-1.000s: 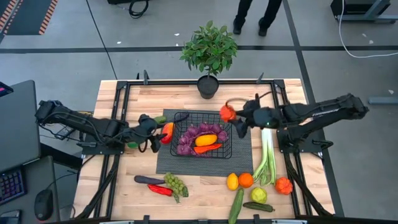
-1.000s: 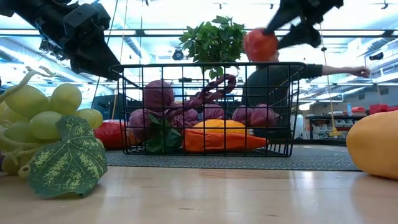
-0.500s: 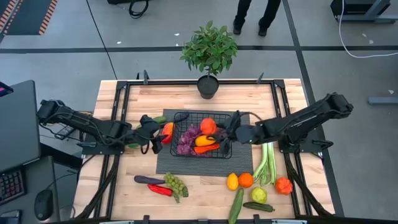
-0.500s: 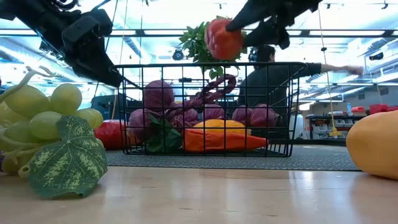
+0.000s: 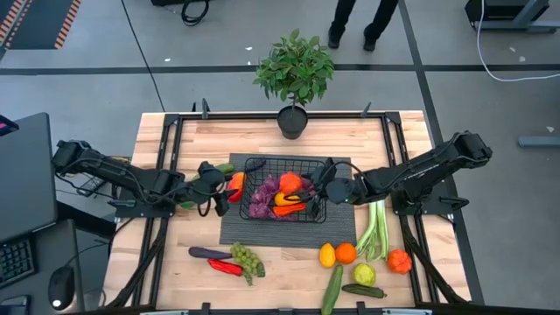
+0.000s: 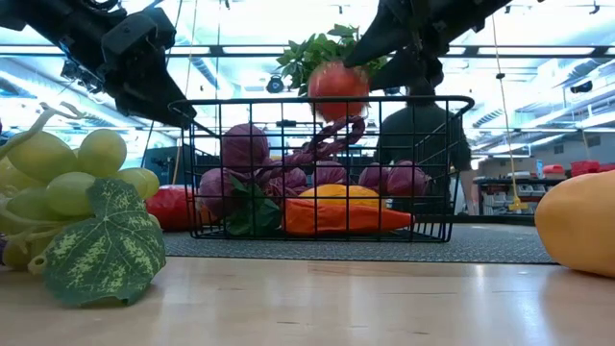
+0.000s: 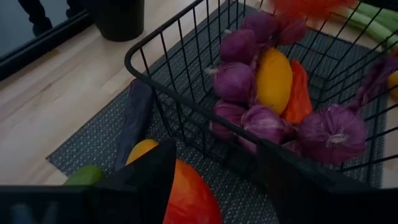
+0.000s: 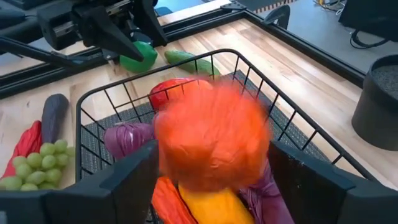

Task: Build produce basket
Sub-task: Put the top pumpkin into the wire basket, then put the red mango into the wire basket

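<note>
Basket point(image 5: 322, 210) part filled: purple onions, yellow pepper, carrot in. Right gripper point(image 6: 384, 53) w/ jaws spread, orange point(image 6: 337, 80) falling from it above basket. Left gripper point(image 5: 216, 185) open above red pepper point(image 5: 235, 185) beside basket. Approx. 14 pcs left on table.

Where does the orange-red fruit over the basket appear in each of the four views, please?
High view: the orange-red fruit sits over the basket's middle, beside the right gripper.
Low view: at the top centre, level with the basket's top rim.
Left wrist view: a blur at the top edge.
Right wrist view: centre, filling the picture's middle.
Shared landmark: the yellow produce in the basket.
</note>
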`<state>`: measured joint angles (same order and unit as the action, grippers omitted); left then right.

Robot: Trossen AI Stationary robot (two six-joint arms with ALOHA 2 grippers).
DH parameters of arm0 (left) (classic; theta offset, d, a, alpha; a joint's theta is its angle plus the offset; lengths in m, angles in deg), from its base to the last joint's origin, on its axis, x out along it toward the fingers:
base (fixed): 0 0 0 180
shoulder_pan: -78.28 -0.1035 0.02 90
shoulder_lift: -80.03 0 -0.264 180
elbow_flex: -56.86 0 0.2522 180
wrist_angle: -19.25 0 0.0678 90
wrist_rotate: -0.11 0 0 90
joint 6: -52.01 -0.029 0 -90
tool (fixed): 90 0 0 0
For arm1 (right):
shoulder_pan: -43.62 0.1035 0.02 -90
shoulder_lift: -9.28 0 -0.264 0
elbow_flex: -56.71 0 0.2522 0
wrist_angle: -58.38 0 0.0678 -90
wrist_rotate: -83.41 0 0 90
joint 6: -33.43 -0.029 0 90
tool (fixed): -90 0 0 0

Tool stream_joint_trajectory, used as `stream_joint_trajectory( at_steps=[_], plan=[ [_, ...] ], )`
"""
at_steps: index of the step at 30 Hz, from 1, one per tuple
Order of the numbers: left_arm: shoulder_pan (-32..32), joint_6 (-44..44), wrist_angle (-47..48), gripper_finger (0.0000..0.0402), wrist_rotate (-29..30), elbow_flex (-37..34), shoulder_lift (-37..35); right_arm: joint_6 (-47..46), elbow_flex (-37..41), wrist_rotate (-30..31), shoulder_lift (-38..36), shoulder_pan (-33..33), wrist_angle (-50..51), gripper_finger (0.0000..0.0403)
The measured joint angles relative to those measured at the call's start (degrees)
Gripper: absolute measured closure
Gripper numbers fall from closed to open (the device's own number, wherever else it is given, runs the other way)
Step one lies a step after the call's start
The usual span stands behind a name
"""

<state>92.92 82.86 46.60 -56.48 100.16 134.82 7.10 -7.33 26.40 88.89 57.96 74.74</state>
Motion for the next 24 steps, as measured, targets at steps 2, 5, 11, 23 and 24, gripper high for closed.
stream_joint_trajectory(
  at_steps=[2,5,11,23,24],
  plan=[
    [0.00,0.56,0.26,0.0170,-0.02,0.00,0.00,-0.45,0.00,0.00,0.02,0.02,0.02,0.0077],
    [0.00,1.14,0.90,0.0170,-0.02,0.00,0.00,-0.41,0.00,0.00,0.02,0.69,0.04,0.0058],
    [-0.02,1.14,4.17,0.0170,-1.64,0.00,0.00,1.04,0.00,-0.02,0.02,1.00,-0.05,0.0035],
    [-0.03,-5.54,2.76,0.0170,-4.60,-0.02,-0.02,2.34,0.00,-2.75,0.02,1.33,-3.08,0.0044],
    [0.00,-4.46,3.37,0.0170,-3.42,-0.02,-0.02,2.27,0.00,-2.75,0.02,1.42,-3.18,0.0045]
  ],
)
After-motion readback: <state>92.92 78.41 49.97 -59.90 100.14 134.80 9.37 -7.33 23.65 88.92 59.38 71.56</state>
